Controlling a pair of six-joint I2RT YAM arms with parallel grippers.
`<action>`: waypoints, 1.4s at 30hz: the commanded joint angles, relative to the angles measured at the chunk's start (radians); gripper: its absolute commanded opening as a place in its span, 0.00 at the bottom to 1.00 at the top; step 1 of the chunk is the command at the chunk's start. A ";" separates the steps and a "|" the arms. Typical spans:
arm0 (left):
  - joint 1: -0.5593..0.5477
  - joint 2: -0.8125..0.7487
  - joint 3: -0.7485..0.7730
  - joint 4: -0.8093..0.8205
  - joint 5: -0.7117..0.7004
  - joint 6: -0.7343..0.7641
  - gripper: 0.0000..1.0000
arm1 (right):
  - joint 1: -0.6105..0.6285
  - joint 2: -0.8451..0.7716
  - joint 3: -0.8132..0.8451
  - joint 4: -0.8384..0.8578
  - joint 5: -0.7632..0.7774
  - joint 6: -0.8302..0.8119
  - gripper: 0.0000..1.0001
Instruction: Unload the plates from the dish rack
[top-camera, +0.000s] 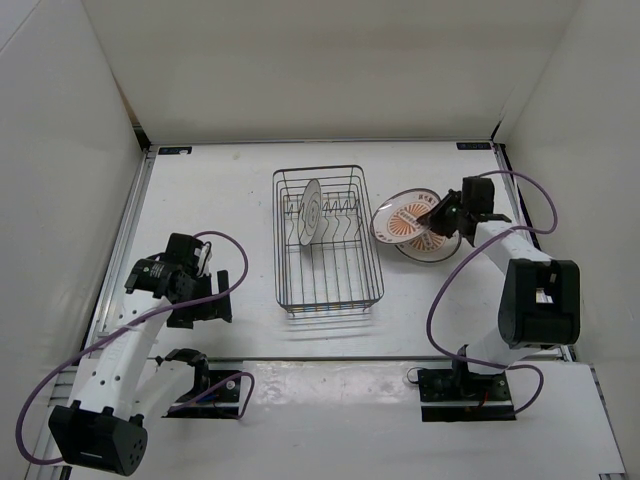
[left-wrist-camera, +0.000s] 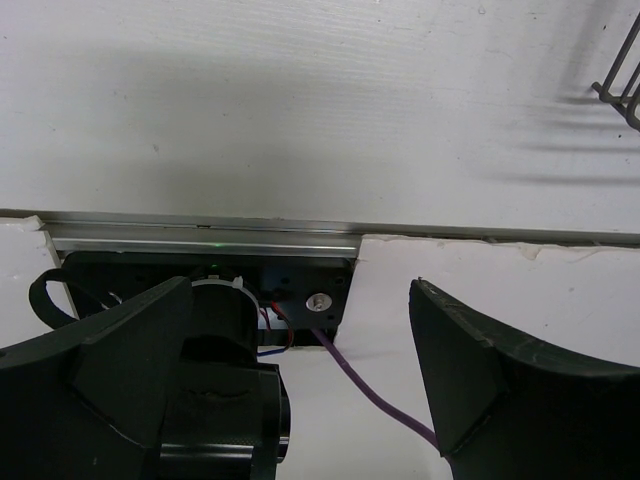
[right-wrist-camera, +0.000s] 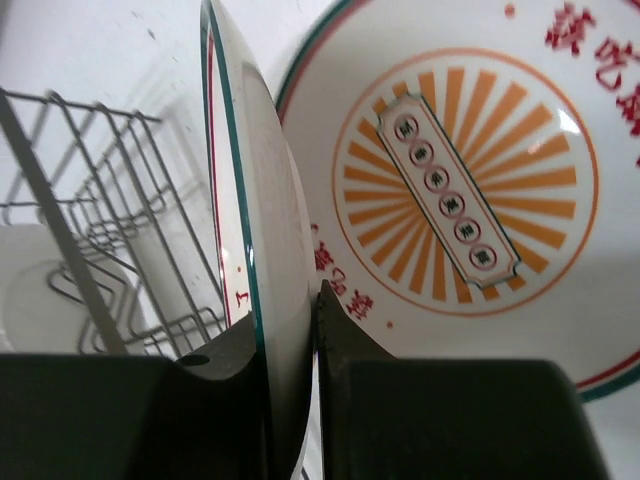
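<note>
The dark wire dish rack (top-camera: 352, 290) stands mid-table with one plate (top-camera: 311, 212) upright in its far left part. My right gripper (top-camera: 437, 216) is shut on the rim of a second plate (top-camera: 402, 220) and holds it tilted, right of the rack, just above a third plate (top-camera: 432, 254) lying flat on the table. In the right wrist view the held plate (right-wrist-camera: 262, 220) runs edge-on between my fingers (right-wrist-camera: 345, 330), left of the flat plate's orange sunburst (right-wrist-camera: 470, 170). My left gripper (top-camera: 208, 300) is open and empty, left of the rack.
White walls enclose the table at the back and both sides. In the left wrist view my open gripper (left-wrist-camera: 300, 290) faces the arm's base mount (left-wrist-camera: 300, 290), a purple cable (left-wrist-camera: 370, 395) and a metal rail (left-wrist-camera: 200, 238); a rack corner (left-wrist-camera: 620, 85) shows top right.
</note>
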 joint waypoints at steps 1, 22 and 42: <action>-0.003 -0.001 0.008 0.011 0.011 0.009 1.00 | -0.041 -0.035 0.006 0.162 -0.026 0.059 0.00; -0.003 0.000 -0.008 0.012 0.005 0.010 1.00 | -0.152 -0.049 -0.113 0.027 -0.025 0.074 0.00; -0.003 -0.007 -0.011 0.015 0.012 0.010 1.00 | -0.187 0.012 0.202 -0.609 0.235 -0.003 0.90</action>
